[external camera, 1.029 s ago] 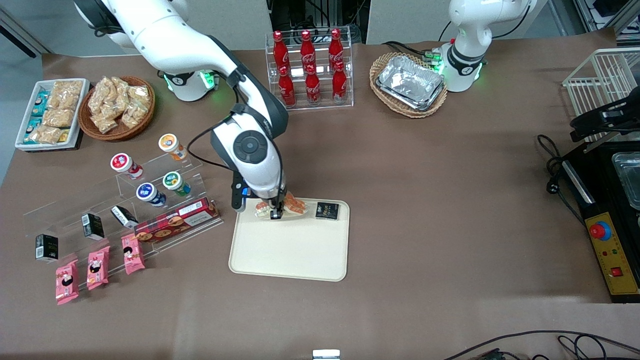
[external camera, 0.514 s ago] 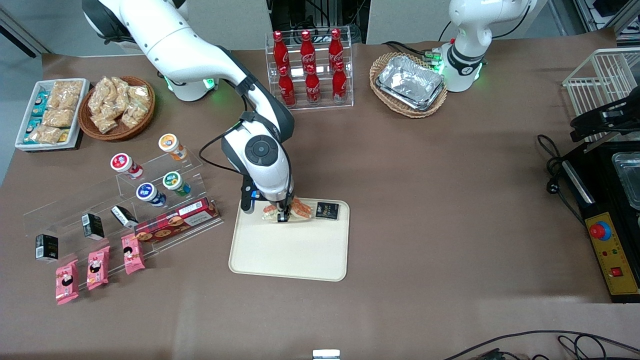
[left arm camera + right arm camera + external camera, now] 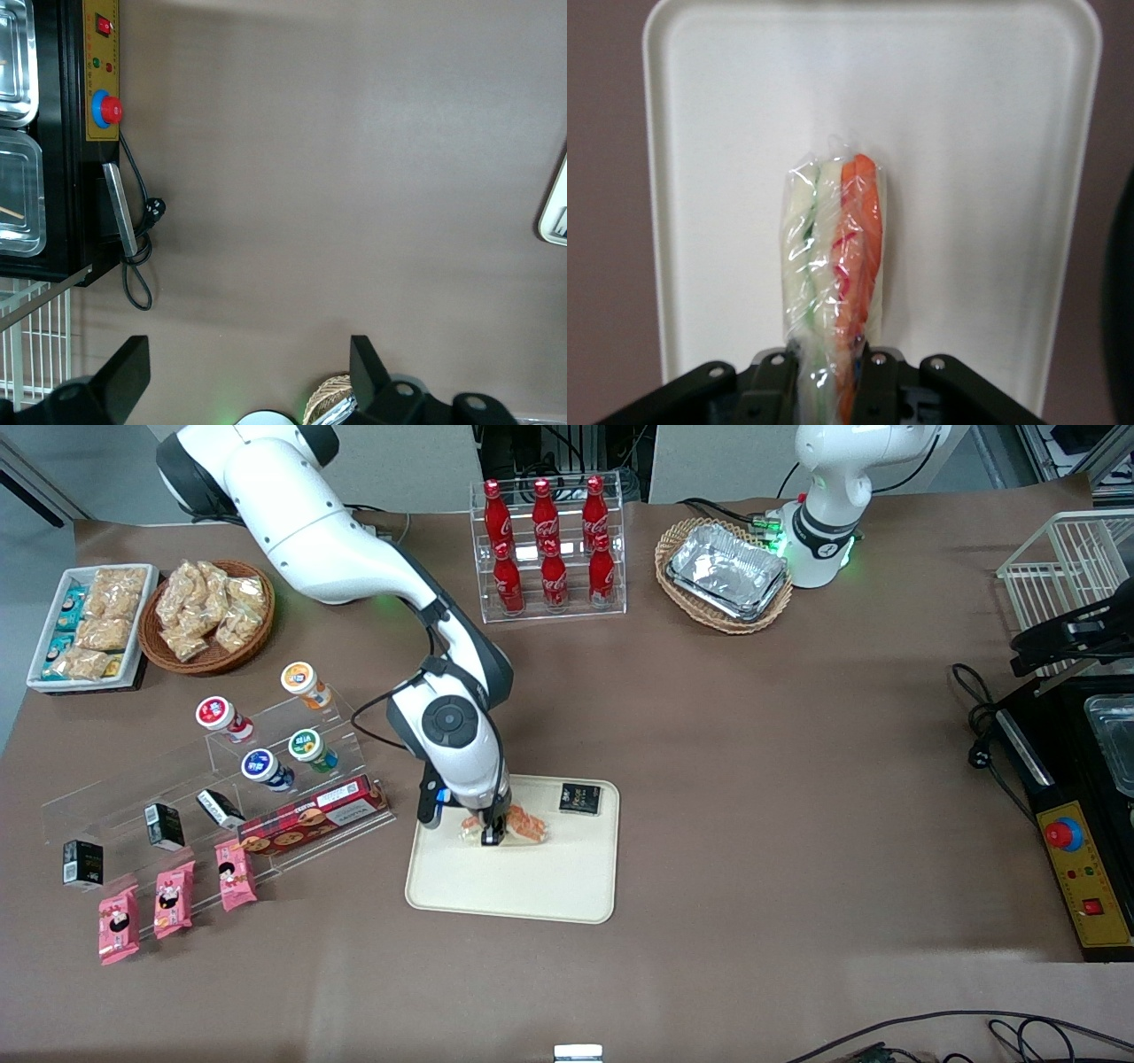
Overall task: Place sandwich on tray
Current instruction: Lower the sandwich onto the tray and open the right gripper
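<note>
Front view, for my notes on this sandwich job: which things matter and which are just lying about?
Job:
- sandwich, wrapped
- tray
- gripper, fingers shut on the sandwich over the tray

Lying about:
- black packet on the tray
- cola bottles
- foil trays
- pink snack packs

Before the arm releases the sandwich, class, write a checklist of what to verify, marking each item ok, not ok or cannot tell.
1. Pincer shut on the sandwich: ok.
2. Sandwich above the tray, inside its rim: ok.
3. Wrapper looks intact: ok.
4. Clear of the black packet on the tray: ok.
5. Sandwich resting on the tray surface: cannot tell.
6. Bare tray nearer the front camera for the drop: ok.
</note>
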You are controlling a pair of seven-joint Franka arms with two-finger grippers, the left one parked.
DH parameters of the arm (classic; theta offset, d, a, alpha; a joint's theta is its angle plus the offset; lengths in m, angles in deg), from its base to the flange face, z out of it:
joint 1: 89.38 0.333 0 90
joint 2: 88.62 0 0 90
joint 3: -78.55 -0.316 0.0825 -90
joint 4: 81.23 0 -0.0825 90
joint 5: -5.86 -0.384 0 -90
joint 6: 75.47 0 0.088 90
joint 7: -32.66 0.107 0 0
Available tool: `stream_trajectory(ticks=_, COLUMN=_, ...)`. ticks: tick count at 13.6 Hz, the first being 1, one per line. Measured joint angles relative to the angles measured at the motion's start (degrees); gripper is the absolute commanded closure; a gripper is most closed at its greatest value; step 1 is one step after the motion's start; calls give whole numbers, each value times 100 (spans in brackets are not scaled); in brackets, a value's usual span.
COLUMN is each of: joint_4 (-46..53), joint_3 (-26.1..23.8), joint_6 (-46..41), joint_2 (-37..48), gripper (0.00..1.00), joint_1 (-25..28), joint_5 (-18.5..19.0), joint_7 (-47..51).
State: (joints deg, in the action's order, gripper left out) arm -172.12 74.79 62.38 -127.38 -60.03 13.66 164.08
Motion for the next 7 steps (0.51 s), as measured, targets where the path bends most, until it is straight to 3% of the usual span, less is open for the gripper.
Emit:
stream_trajectory(ticks=5, joint_4=670, joint_3=195, joint_6=6, joint_2=-464, gripper=83, joint_1=-28, joint_5=8, joint_7=-16)
stream_trajectory(ticks=7, joint_4=712, joint_3=274, joint_6=121, joint_2=-593, gripper=64, joint_1=-28, joint_5=20, joint_7=-27)
